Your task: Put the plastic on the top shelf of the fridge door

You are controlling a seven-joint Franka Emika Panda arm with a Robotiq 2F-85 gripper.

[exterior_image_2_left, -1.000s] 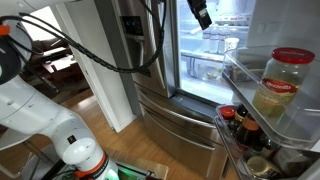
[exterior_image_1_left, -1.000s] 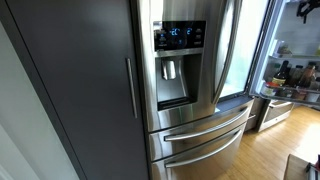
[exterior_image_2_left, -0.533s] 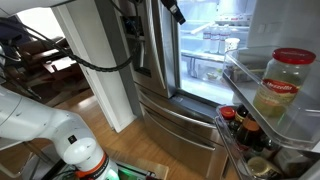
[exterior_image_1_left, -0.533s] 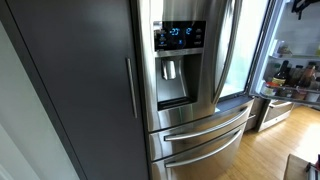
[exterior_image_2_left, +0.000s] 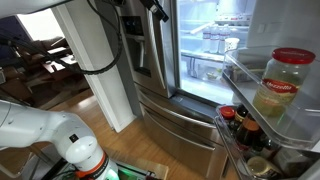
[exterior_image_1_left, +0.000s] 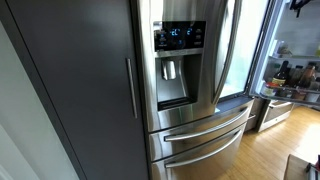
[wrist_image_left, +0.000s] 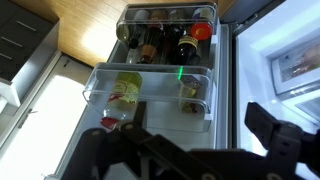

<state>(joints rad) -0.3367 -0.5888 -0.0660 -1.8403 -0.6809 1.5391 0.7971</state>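
The fridge door stands open, and its clear inner shelves show in an exterior view (exterior_image_2_left: 262, 62) and from above in the wrist view (wrist_image_left: 150, 105). The top shelf holds a red-lidded jar (exterior_image_2_left: 280, 85) with a yellow label (wrist_image_left: 125, 90) and a small item with a green spot (wrist_image_left: 190, 88). I cannot tell which thing is the plastic. My gripper (wrist_image_left: 200, 150) is open with nothing between its jaws. It hangs high in front of the fridge's shut steel door, left of the door shelves, and shows at the top edge of the other exterior view (exterior_image_1_left: 299, 4).
The lower door shelf is packed with bottles (wrist_image_left: 165, 38) (exterior_image_2_left: 245, 130). The steel door with the blue-lit dispenser panel (exterior_image_1_left: 180, 37) is shut beside a dark cabinet (exterior_image_1_left: 80, 80). Freezer drawers (exterior_image_2_left: 175, 115) sit below. My arm's white base (exterior_image_2_left: 60, 140) stands above the wood floor.
My gripper has moved steadily left and a little up, away from the door shelves and across the fridge opening. Its jaws stay open and empty.
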